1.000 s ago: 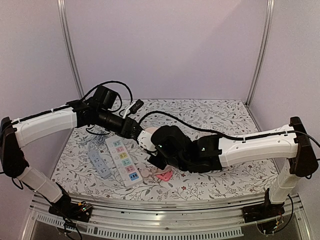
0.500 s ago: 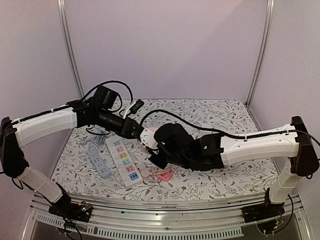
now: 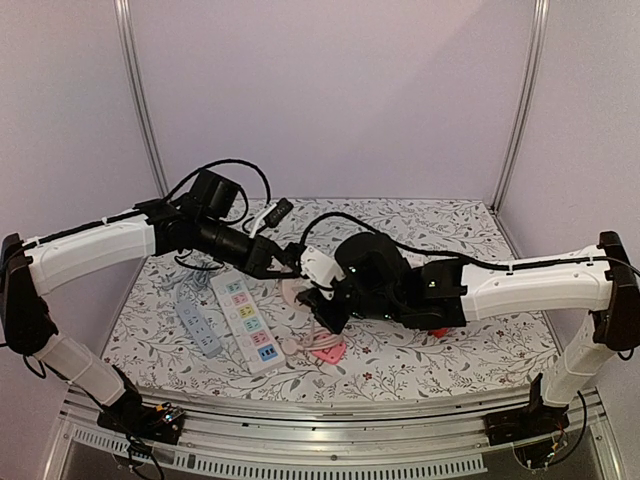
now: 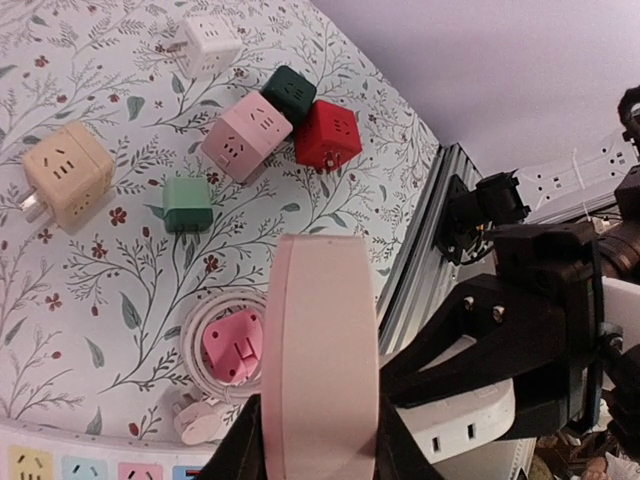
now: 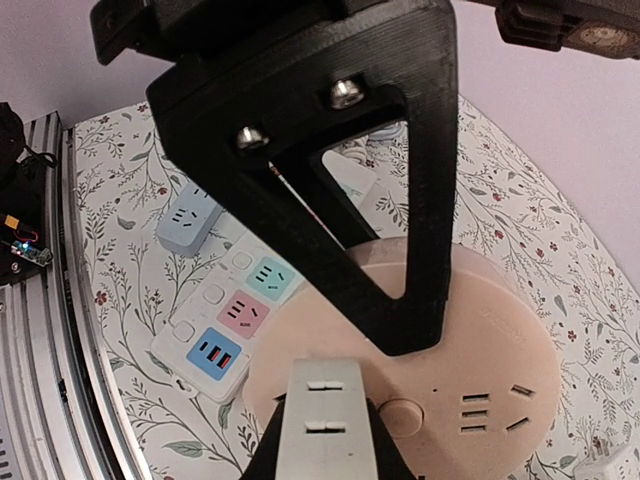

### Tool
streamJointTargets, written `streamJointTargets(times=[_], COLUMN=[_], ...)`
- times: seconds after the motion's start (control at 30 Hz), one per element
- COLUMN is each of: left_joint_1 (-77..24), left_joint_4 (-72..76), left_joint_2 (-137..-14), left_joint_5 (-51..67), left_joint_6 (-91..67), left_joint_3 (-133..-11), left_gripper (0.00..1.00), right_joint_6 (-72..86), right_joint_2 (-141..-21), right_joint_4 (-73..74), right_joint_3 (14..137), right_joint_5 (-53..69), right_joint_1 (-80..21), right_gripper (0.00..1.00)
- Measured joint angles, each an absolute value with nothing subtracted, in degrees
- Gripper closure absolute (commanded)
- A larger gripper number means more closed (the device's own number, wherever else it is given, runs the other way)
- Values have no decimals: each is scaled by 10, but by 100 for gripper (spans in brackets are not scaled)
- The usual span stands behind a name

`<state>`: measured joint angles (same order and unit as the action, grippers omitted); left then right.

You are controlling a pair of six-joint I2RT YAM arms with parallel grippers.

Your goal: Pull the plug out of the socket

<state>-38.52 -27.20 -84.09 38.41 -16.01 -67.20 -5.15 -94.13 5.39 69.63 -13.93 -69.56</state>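
My left gripper point(image 3: 281, 263) is shut on a round pink socket point(image 3: 294, 291), seen edge-on between the black fingers in the left wrist view point(image 4: 320, 340). My right gripper point(image 3: 325, 283) is shut on a white plug block point(image 3: 319, 262) with slots on its top. In the right wrist view the plug point(image 5: 325, 425) sits between my fingers, close in front of the socket's flat face point(image 5: 450, 350), and the left gripper's triangular finger point(image 5: 350, 170) crosses above. In the left wrist view the plug point(image 4: 460, 425) lies just right of the disc. I cannot tell whether they touch.
A white power strip with coloured outlets point(image 3: 247, 322) and a blue-grey strip point(image 3: 197, 322) lie at the left. A pink triangular adapter in a coiled white cable point(image 4: 232, 348) lies under the grippers. Several cube adapters, among them a red one point(image 4: 327, 133), lie beyond.
My right arm has turned a little with the white plug. The plug is still close to the pink socket. The left arm has barely moved.
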Motion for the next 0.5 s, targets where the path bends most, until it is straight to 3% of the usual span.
streamJointTargets(times=[0.23, 0.5], left_joint_1=[-388, -383], left_joint_4=[-280, -294], left_joint_2=[-846, -849], left_joint_5=[385, 389], left_joint_6=[-151, -146], left_joint_3=[-679, -684], left_gripper=[100, 100], right_joint_6=[-61, -100], right_joint_2=[-941, -981], right_joint_4=[56, 72], right_joint_3=[696, 732], right_joint_5=[-171, -317], right_joint_1=[-710, -762], right_gripper=[100, 100])
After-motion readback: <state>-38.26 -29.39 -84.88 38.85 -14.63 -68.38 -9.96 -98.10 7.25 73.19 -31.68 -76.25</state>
